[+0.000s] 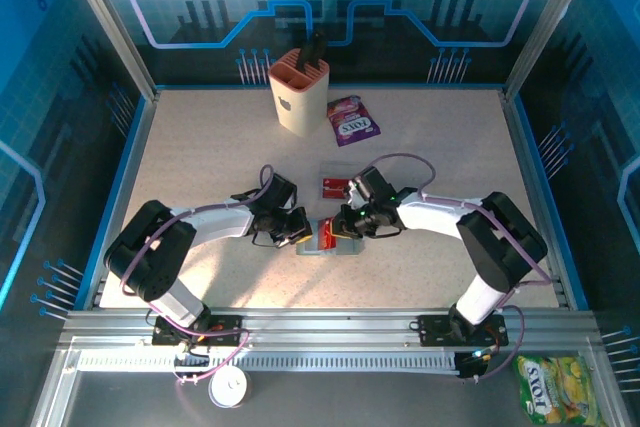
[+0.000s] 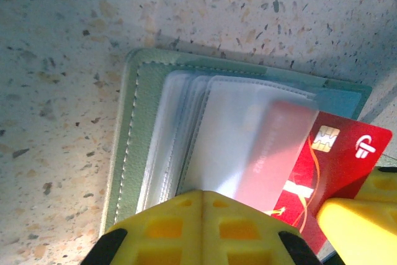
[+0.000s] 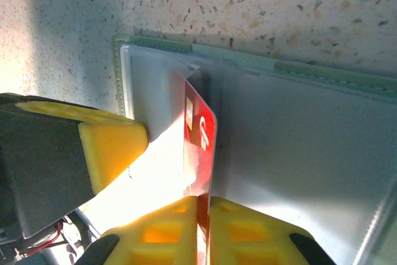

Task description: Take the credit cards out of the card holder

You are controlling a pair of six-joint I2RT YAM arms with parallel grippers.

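Note:
The grey-green card holder (image 2: 133,122) lies open on the table, its clear sleeves facing up. My left gripper (image 2: 203,198) is shut, and its tips rest on the near edge of the sleeves. A red credit card (image 2: 344,156) sticks halfway out of a sleeve. My right gripper (image 3: 203,202) is closing on that red card (image 3: 202,131), which stands edge-on over the holder (image 3: 304,153). In the top view both grippers, left (image 1: 299,233) and right (image 1: 346,229), meet over the holder (image 1: 330,247). Another red card (image 1: 335,185) lies flat on the table just behind them.
A tall beige slotted cup (image 1: 298,93) stands at the back centre with a purple-and-white candy packet (image 1: 352,119) beside it. A yellow-green packet (image 1: 556,387) lies off the table at the front right. Blue walls and metal rails enclose the tabletop (image 1: 200,147).

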